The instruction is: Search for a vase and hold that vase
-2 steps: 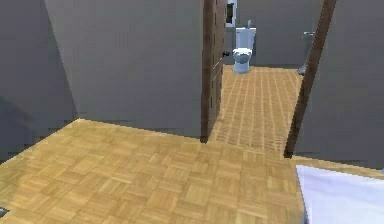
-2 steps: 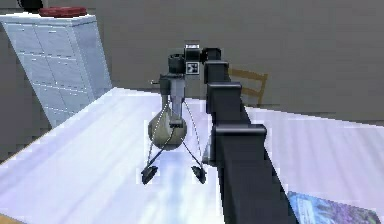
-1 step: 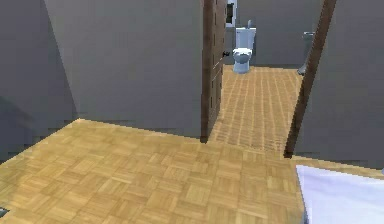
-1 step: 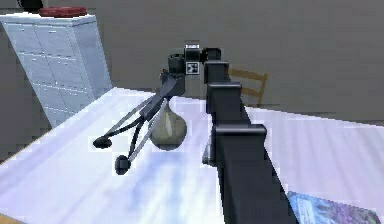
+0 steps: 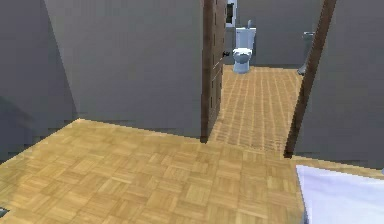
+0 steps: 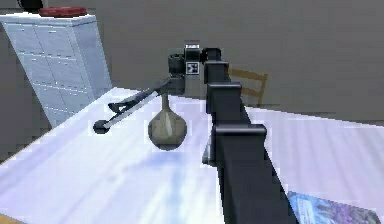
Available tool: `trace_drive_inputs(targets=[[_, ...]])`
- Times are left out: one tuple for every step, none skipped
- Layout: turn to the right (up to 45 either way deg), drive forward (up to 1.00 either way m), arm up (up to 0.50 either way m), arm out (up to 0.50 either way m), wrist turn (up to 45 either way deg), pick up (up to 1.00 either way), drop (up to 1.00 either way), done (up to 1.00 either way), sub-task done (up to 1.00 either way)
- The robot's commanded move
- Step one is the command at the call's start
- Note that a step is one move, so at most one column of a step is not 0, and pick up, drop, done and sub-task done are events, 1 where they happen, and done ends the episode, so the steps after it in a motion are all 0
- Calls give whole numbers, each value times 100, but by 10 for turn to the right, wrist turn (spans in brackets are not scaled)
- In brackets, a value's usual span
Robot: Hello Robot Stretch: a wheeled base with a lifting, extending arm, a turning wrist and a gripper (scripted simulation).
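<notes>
- Vase (image 6: 166, 130): round-bellied with a narrow neck, smooth olive-grey; seen in the arm side view against a white tabletop (image 6: 80, 175), just under the gripper's fingers.
- Gripper (image 6: 103, 126): dark body with two thin fingers. The state of the fingers cannot be told, nor whether anything is held.
- Arm (image 6: 238, 150): dark square bar ending in two white squares with black marks.
- Cabinet (image 6: 60, 60): white and drawered, beside the tabletop.
- Chair (image 6: 256, 82): wooden, behind the arm.
- Floor (image 5: 130, 170): wood parquet, seen in the forward view.
- Doorframe (image 5: 312, 70): dark wood set in plain grey walls.
- Toilet (image 5: 244, 48): white, seen beyond the doorway.
</notes>
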Motion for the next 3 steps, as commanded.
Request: trace_drive_inputs(targets=[[0, 0, 0, 0, 450, 0, 0, 0, 0], [0, 0, 0, 0, 210, 0, 0, 0, 0], [0, 0, -24, 0, 0, 0, 0, 0, 0]])
